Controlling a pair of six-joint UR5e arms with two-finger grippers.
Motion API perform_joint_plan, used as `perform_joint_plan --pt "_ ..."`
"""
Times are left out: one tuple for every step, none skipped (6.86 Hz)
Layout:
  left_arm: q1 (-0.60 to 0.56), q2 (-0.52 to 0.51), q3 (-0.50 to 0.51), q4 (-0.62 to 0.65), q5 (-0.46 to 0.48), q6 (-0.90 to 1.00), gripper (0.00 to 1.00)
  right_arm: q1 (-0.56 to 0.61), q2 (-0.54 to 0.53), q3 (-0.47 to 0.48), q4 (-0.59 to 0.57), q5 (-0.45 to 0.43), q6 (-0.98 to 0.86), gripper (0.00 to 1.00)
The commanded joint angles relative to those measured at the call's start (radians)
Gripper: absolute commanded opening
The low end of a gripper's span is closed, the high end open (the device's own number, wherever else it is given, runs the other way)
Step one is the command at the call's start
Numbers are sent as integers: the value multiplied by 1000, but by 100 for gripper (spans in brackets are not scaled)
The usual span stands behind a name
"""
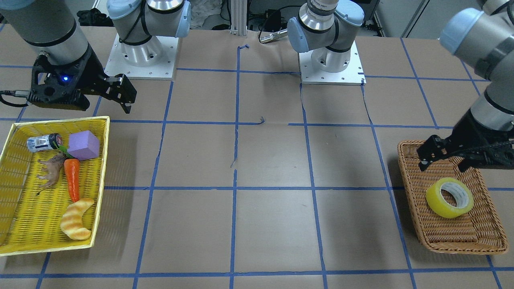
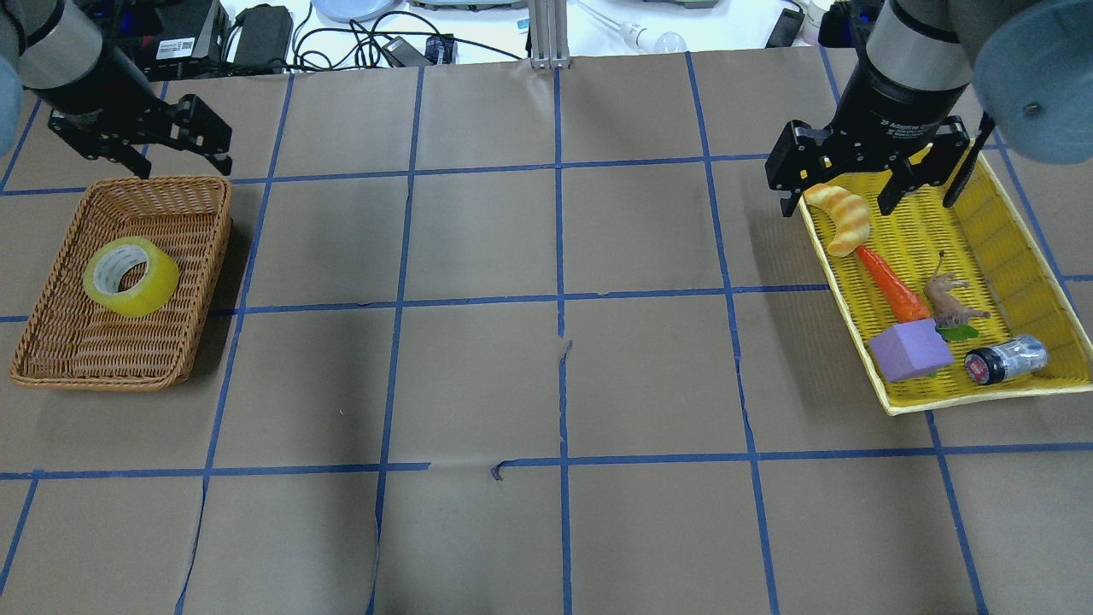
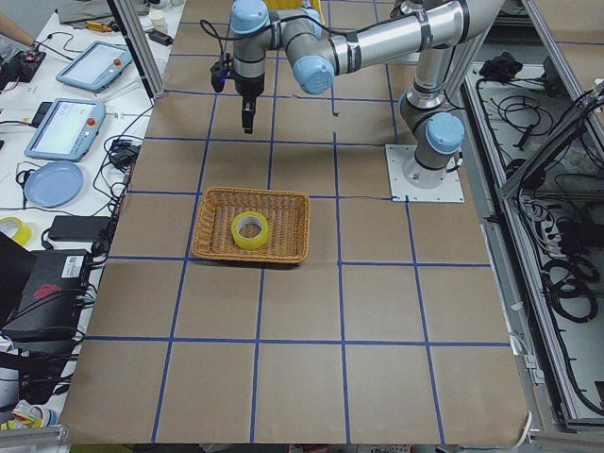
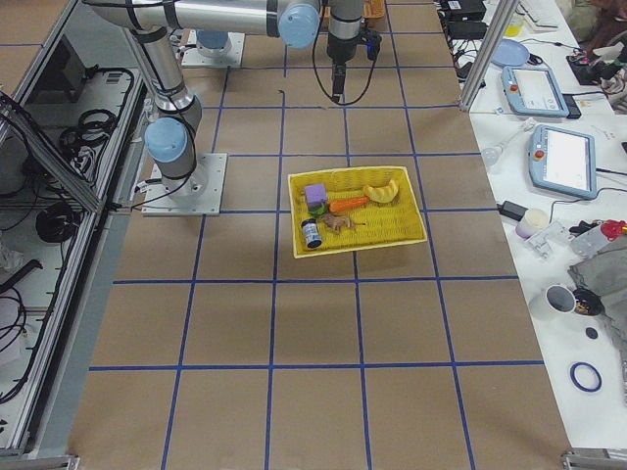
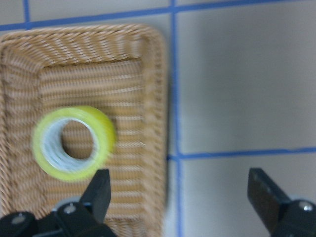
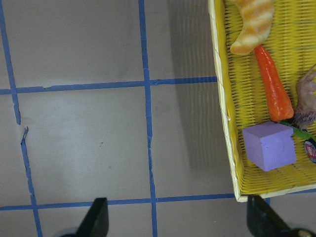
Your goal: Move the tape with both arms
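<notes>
The tape, a yellow roll with a whitish core, lies flat in a brown wicker basket at the table's left. It also shows in the front view and the left wrist view. My left gripper is open and empty, above the basket's far edge and apart from the tape; the front view and its own wrist view show it too. My right gripper is open and empty, above the far corner of a yellow basket.
The yellow basket holds a striped croissant toy, a carrot, a purple block, a small animal figure and a small can. Blue tape lines grid the brown table.
</notes>
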Motion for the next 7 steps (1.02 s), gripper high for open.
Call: perform_joint_plan --pt "-174 29 26 -115 -10 -164 100 0 0 2 0 -2 1 100" --pt "-239 35 26 -132 -10 -217 100 0 0 2 0 -1 1 100" --pt "-261 38 26 -136 -11 -225 100 0 0 2 0 1 1 100" --pt "-259 38 28 -159 -10 -224 100 0 0 2 0 1 1 100" --pt "-261 38 28 -161 -8 -224 100 0 0 2 -2 1 1 100" --pt "-259 38 26 -161 -7 -216 100 0 0 0 0 1 1 100" --pt "-256 38 19 -161 -13 -213 100 0 2 2 1 1 1 100"
